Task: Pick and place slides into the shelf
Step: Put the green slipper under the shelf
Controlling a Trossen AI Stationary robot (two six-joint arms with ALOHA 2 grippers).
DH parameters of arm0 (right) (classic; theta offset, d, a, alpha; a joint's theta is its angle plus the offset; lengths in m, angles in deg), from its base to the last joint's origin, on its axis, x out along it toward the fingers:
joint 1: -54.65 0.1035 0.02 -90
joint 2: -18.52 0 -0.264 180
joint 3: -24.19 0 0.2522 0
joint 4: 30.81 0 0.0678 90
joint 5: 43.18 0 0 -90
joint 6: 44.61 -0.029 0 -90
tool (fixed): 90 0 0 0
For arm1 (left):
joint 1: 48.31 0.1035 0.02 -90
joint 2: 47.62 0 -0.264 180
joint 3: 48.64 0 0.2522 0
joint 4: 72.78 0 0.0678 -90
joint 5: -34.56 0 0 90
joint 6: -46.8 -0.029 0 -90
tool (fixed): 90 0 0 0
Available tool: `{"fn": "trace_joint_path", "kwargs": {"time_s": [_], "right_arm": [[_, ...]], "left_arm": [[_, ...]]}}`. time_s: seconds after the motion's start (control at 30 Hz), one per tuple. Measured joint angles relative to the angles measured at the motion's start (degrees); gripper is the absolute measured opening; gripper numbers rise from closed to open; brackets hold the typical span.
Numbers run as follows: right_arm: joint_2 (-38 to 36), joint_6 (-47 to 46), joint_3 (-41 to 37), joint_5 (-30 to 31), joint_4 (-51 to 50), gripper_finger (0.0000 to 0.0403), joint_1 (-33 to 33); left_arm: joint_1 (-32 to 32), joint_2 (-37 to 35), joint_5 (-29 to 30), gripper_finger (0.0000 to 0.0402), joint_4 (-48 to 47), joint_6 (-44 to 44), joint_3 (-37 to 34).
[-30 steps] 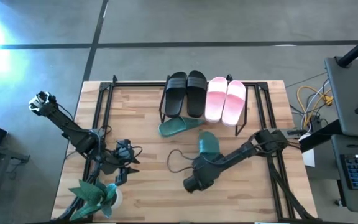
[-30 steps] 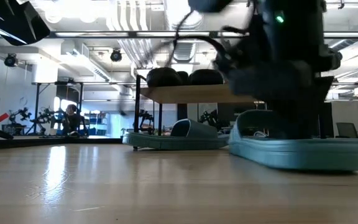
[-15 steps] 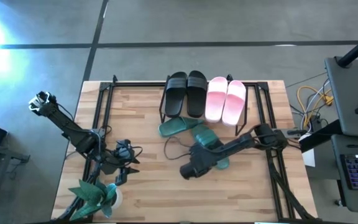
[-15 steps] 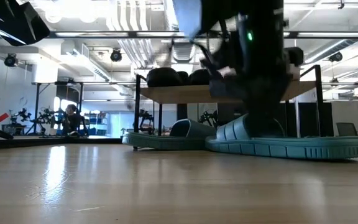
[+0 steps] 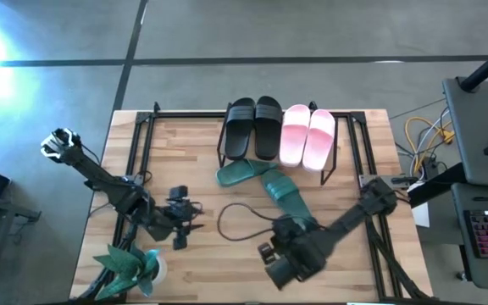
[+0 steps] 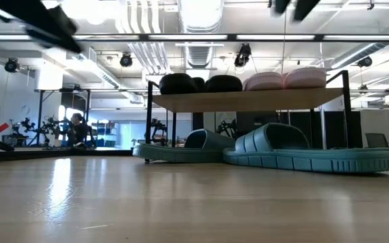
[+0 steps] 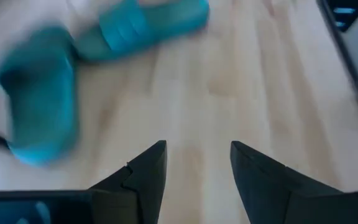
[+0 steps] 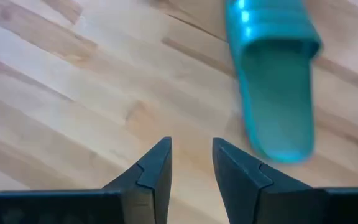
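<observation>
Hovering empty above the table (image 5: 202, 271), the right claw (image 5: 278, 264) has its fingers apart, with the nearer teal slide (image 5: 285, 196) lying flat just beyond it and touching the second teal slide (image 5: 242, 173), which sits partly under the shelf (image 6: 248, 100). Farther off, the black pair (image 5: 253, 125) and pink pair (image 5: 307, 134) rest on the shelf top. Across the table, the left claw (image 5: 179, 227) also stands parted, near the plant (image 5: 130, 264).

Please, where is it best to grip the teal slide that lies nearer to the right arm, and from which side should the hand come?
Probably grip the wide strap of the nearer teal slide, coming from above. It lies flat, sole down, in front of the shelf, so its arched strap stands up from the table and gives the fingers an edge. The open right hand is nearest.
</observation>
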Motion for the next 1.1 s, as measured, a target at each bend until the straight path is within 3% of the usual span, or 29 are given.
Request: {"fn": "trace_joint_path", "kwargs": {"time_s": [0.17, 0.33, 0.43, 0.53, 0.67, 0.83, 1.1], "right_arm": [[-0.08, -8.84, 0.39, -1.16, -0.67, 0.0096, 3.62], [-0.08, -17.88, -1.23, -1.21, -0.67, 0.007, 6.27], [-0.08, -20.47, -1.86, -1.21, -0.67, 0.0044, 7.41], [-0.08, -22.31, -2.37, -1.19, -0.69, 0.0015, 8.37], [-0.08, -25.33, -3.42, -1.17, -0.72, 0.0011, 9.34], [-0.08, -27.45, -6.25, -1.84, -0.74, 0.0011, 9.9], [-0.08, -26.84, -10.94, -5.13, -0.68, 0.0011, 9.81]], "left_arm": [[8.87, 5.52, 5.01, 0.0137, 1.77, -8.95, -0.18], [19.66, 10.56, 0.4, 0.0057, 2.97, -17.25, -0.46], [25.08, 12.79, -5.9, 0.0011, 6.28, -23.9, -0.46], [29.58, 15.41, -9.17, 0.0008, 10.32, -30.16, -0.5], [34.31, 18.97, -9.28, 0.0001, 14.85, -36.61, -0.52], [38.55, 23.87, -9.98, 0.0001, 15.58, -37.2, -0.48], [39.22, 30.18, -17.97, 0.0, 17.03, -34.3, -0.24]]}}
